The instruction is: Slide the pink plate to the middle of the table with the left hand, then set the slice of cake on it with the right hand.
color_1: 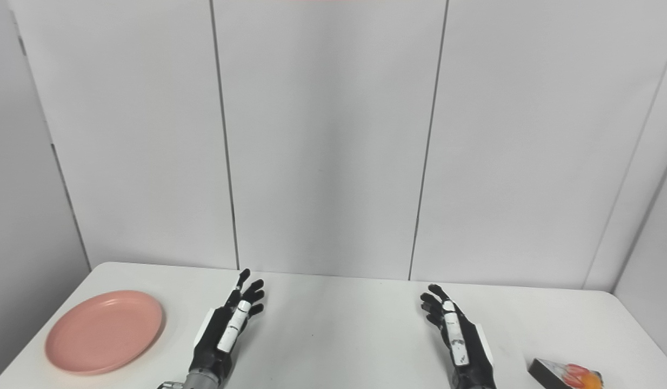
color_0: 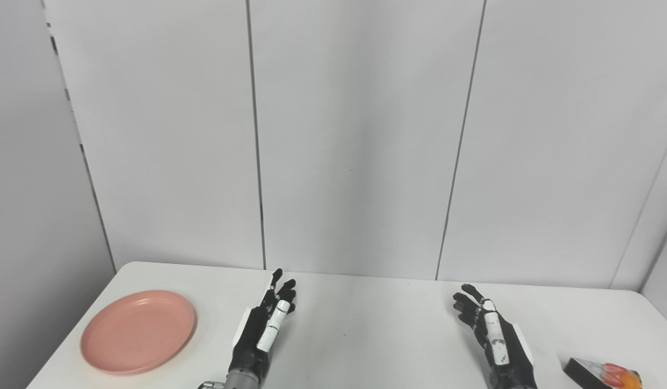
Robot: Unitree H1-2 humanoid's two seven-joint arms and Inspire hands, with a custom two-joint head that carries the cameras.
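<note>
While both hands, left hand (color_0: 260, 329) and right hand (color_0: 493, 332), rest empty with fingers spread; pink plate (color_0: 138, 330), lower left, looks light, rigid; push at rim; slice of cake (color_0: 604, 374), lower right, soft; hold its sides

Both empty hands, left hand (color_1: 225, 327) and right hand (color_1: 457, 337), lie between pink plate (color_1: 104, 331) and cake (color_1: 566, 374).

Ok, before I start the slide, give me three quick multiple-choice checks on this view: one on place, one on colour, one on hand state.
1. Where is the plate?
A. Table's left side
B. Table's middle
C. Under the cake

2. What colour is the plate?
A. Blue
B. Pink
C. Green

3. How is the left hand?
A. Shut on the plate
B. Shut on the cake
C. Open, holding nothing

Answers: 1 A, it lies left of both hands, the cake slice far right. 2 B, its surface is plainly pink. 3 C, fingers apart, clear of the plate.
</note>
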